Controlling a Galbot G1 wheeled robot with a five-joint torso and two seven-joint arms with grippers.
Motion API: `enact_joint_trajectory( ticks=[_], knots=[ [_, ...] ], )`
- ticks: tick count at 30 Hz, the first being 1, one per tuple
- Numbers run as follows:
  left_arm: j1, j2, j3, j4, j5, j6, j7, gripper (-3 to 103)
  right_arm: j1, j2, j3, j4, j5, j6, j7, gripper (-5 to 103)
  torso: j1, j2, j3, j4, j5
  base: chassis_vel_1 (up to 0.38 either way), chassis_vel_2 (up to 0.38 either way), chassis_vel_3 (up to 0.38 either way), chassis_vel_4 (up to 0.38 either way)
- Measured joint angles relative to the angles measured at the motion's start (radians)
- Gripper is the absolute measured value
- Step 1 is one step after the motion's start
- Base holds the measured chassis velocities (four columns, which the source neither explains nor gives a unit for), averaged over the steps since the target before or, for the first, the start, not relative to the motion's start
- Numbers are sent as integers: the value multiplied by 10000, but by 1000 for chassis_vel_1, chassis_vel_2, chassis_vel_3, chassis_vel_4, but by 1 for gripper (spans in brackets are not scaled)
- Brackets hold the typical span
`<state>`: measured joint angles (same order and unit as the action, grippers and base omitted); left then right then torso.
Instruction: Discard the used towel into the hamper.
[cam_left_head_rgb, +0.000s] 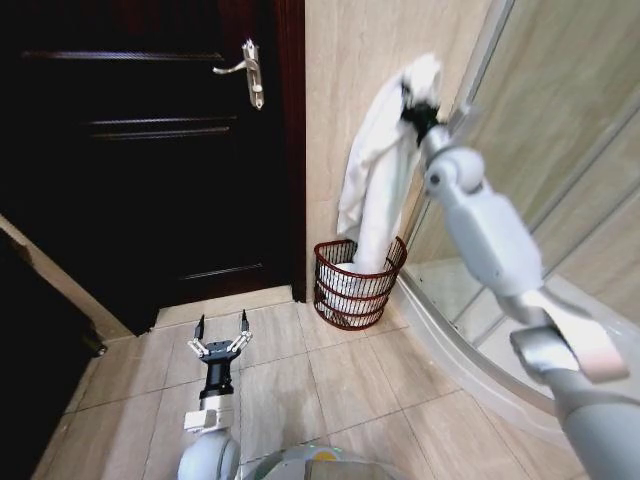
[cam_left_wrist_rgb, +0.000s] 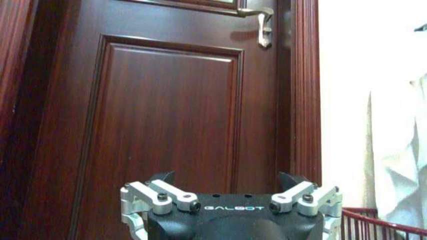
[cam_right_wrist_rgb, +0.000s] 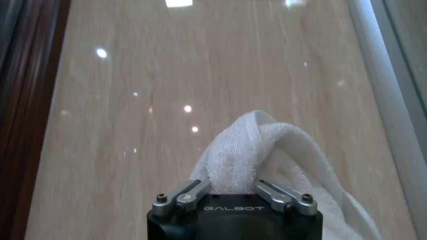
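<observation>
Hanging from the right gripper (cam_left_head_rgb: 418, 103), clamped on its top, the white towel (cam_left_head_rgb: 375, 170) drapes down into the hamper (cam_left_head_rgb: 357, 285) directly below; the left gripper (cam_left_head_rgb: 221, 335) waits spread wide, low over the floor.

One towel (cam_left_head_rgb: 385, 150), one hamper (cam_left_head_rgb: 357, 285), one door (cam_left_head_rgb: 150, 150), two hands: left hand (cam_left_head_rgb: 221, 333), right hand (cam_left_head_rgb: 420, 112).

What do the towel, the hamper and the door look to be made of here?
Towel, held up by the right gripper: white terry cloth, with a looped, fluffy nap. Hamper: dark red-brown open slats with hoops, probably coated wire or plastic. Door: dark reddish wood, glossy, panelled. Left gripper hangs low, open.
</observation>
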<state>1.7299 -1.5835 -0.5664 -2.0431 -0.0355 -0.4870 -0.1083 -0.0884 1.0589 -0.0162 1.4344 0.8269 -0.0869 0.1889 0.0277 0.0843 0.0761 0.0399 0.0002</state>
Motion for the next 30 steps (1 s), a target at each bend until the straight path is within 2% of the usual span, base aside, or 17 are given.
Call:
enact_joint_trajectory(
  ticks=[8,19,23,25,30],
  knots=[
    [-100,-33,75,103,-12,-26,15,100,-946,322,-12,-221,-350,527,56,7,-1,0,-2,3,-7,0,0,0,0],
    [-117,-6,-1,194,-73,-59,18,100,-2680,466,197,106,-483,629,256,7,-1,0,-1,2,-2,0,0,0,0],
    [-171,1,1,228,-73,-58,18,100,-3630,377,364,736,-128,118,682,7,-1,0,-1,0,-2,0,0,0,0],
    [-229,-1,40,262,-58,-38,18,100,-4172,338,477,1259,387,-243,1006,7,-1,0,-2,-1,0,0,0,0,0],
    [-283,-39,141,294,9,-13,39,100,-4688,432,663,1359,970,-241,936,7,-1,0,-1,3,-1,0,0,0,0]
  ],
)
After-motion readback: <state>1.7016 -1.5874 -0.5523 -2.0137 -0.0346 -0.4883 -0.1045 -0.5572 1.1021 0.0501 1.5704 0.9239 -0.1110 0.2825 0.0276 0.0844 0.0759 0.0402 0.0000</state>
